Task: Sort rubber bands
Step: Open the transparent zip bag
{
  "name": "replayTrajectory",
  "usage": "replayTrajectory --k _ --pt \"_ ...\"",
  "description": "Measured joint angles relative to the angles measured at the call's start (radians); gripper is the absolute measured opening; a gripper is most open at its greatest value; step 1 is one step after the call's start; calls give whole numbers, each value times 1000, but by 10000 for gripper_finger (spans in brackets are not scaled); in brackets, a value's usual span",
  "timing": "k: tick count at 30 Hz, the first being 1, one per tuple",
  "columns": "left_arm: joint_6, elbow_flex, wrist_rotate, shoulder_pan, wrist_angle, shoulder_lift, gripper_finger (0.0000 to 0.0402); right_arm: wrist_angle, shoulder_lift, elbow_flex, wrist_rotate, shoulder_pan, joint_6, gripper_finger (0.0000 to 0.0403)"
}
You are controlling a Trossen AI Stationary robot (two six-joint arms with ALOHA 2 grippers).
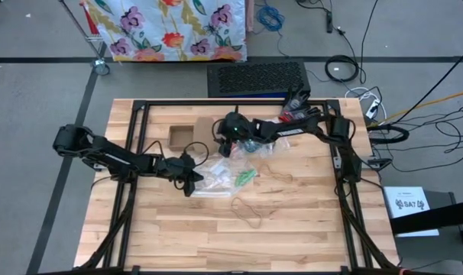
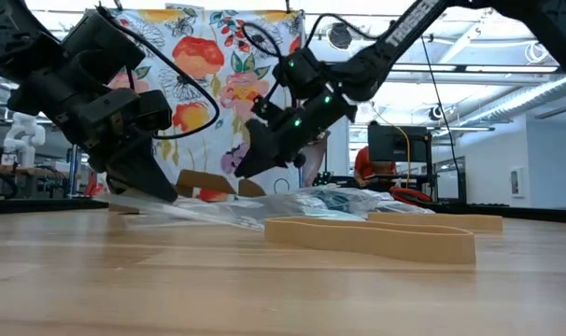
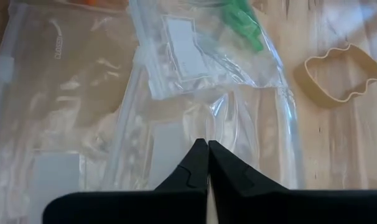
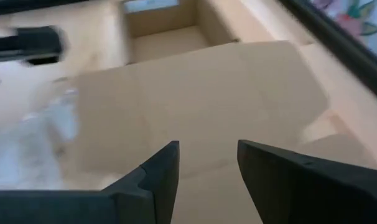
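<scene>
Now left pincer point(image 3: 207, 148) pinching clear bag point(image 3: 195, 112)

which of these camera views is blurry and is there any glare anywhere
Right wrist view: smeared, the cardboard soft beyond the open right gripper. Left wrist view: sharp, glare on the clear bags ahead of the shut left gripper. Low view: near tabletop soft.

Tan rubber bands point(image 1: 247, 212) flat on the wood, green rubber bands point(image 1: 245, 177) inside a clear bag.

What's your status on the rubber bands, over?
Left gripper shut, on clear bags. Right gripper open, empty, over cardboard. Tan rubber band loose on table.
</scene>
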Motion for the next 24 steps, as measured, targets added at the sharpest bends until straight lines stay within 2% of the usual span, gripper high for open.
replayTrajectory --k 5,16,24 --pt "1 0 -2 0 1 0 18 -116 -53 1 -23 31 -2 153" --pt "6 0 -8 0 1 0 20 -208 -53 1 -17 86 -3 153" --pt "6 0 -9 0 1 0 20 -311 -53 1 -16 115 84 153"
